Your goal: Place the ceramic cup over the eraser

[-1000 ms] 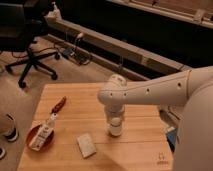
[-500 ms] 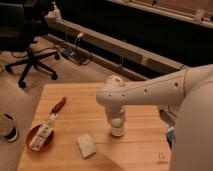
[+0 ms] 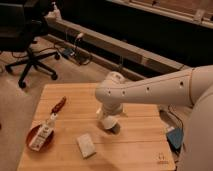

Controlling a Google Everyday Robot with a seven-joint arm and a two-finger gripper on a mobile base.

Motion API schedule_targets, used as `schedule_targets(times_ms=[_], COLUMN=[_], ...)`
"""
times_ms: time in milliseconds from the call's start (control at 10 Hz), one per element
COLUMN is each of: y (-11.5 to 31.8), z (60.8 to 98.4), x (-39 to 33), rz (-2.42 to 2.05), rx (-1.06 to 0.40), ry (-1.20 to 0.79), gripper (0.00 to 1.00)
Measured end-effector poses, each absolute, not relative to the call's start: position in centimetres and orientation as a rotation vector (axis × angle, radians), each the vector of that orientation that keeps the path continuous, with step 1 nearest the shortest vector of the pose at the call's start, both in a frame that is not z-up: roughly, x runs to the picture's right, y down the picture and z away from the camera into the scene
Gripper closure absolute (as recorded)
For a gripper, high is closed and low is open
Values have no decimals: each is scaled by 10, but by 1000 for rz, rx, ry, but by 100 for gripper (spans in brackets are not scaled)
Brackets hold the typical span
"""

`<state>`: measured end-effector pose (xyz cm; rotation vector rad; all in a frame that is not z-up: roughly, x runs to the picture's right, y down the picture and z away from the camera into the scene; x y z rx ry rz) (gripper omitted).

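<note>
My gripper [image 3: 108,121] hangs over the middle of the wooden worktop [image 3: 135,145], with bare wood toward the near and right edges and the pale flat block [image 3: 86,145] near on my other side. The ceramic cup [image 3: 108,123] sits tilted at my jaws, though I cannot tell for sure whether they are open or closed. Since a moment ago the cup has tipped and my arm [image 3: 150,92] has swung slightly; the eraser is visible.

Gripper [image 3: 108,120] low over table [image 3: 135,145]; ceramic cup [image 3: 108,123] tilted
</note>
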<state>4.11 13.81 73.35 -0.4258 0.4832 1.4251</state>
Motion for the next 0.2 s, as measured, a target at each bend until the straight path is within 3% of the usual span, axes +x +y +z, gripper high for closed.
schedule_targets(times_ms=[200], y=[122], z=[716], x=[44], rz=[1428], rx=[-408], ry=[469], gripper=[20])
